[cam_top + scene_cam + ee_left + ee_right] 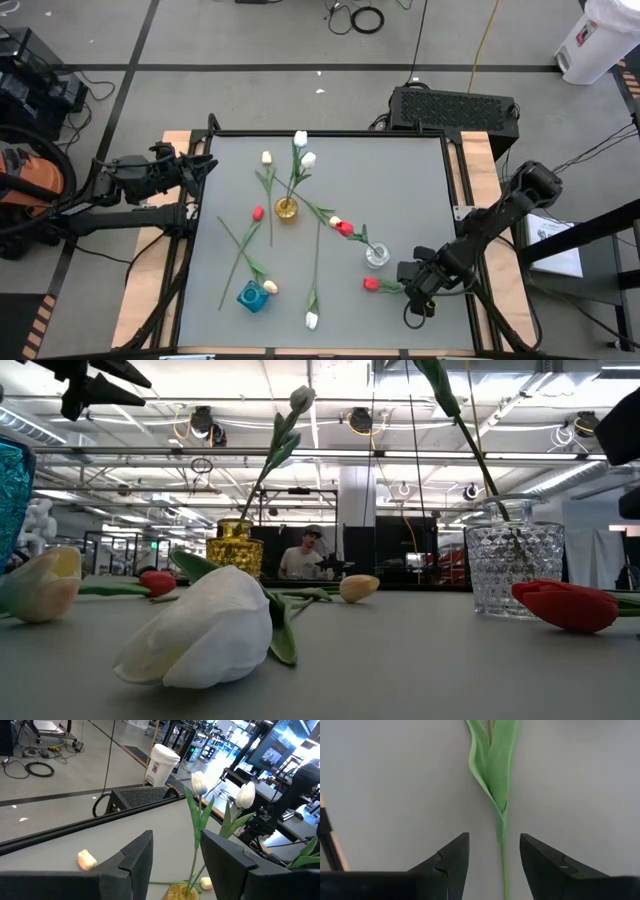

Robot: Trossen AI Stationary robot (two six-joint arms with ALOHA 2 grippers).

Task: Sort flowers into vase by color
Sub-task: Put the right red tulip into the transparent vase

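Note:
Artificial tulips lie on the grey table. A gold vase [287,210] holds two white tulips [199,782]. A clear glass vase [377,254] holds a red one, and a blue vase [253,296] has a yellow head beside it. A red tulip [371,284] lies flat near the right edge. My right gripper [410,290] is low over its stem [504,865], open, with a finger on either side and not touching. My left gripper [207,165] is open and raised at the table's left edge, facing the gold vase [180,892].
Loose tulips lie flat: a yellow one [266,158] at the far side, a red one [258,213] left of the gold vase, a white one [312,320] near the front edge [205,625]. A black box [455,105] sits beyond the far edge.

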